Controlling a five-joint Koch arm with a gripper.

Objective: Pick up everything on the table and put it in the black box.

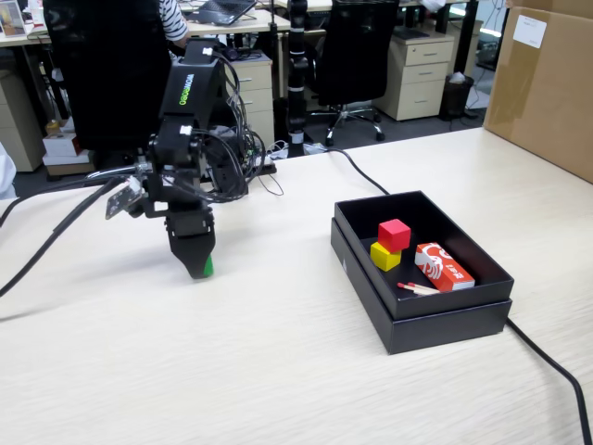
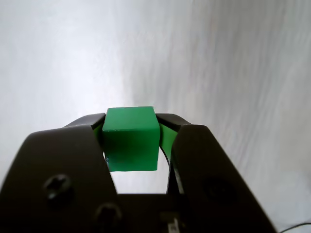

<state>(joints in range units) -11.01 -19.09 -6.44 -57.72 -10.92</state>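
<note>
Green cube clamped between the gripper jaws over pale table.

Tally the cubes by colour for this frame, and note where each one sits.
Green cube: 1, between the jaws of the gripper, down at the table.
Red cube: 1, in the black box, resting on the yellow one.
Yellow cube: 1, in the black box.
Total: 3 cubes, 2 of them in the box.

An office: swivel chairs, drawer pedestals and desks behind the table.
</note>
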